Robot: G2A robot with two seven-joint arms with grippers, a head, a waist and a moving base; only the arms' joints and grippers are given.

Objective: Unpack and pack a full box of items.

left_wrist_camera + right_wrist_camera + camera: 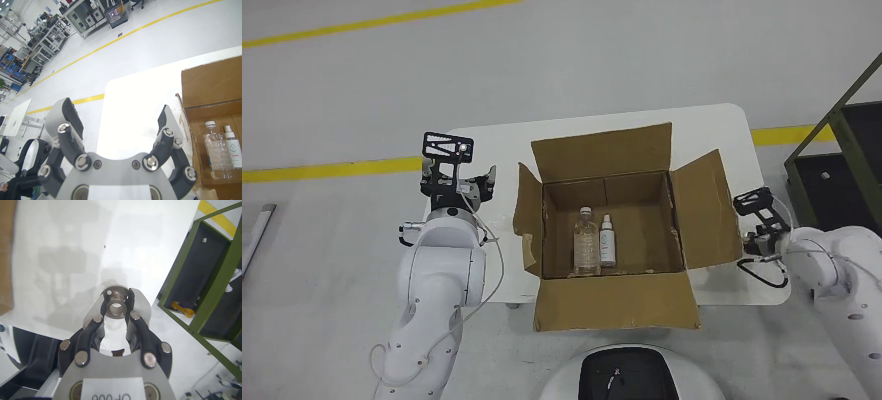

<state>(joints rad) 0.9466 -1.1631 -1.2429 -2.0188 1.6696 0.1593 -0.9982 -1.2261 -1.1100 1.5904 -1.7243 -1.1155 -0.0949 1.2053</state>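
Flange point(117, 289) gripped, right pincer point(116, 303) | water bottle point(215, 149), spray bottle point(233, 149) in box point(208, 85)

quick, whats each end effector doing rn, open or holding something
Left end effector: open, empty.
Right end effector: closed on a metal bushing.

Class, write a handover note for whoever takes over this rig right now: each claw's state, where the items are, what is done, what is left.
Left claw: open, empty, over the table beside the box.
Right claw: shut on a metal bushing, over the table at the box's other side.
Box: flaps open; clear bottle and spray bottle lie side by side inside.
Done: bushing is outside the box.
Left: both bottles are inside; unpacking or packing phase cannot be told.
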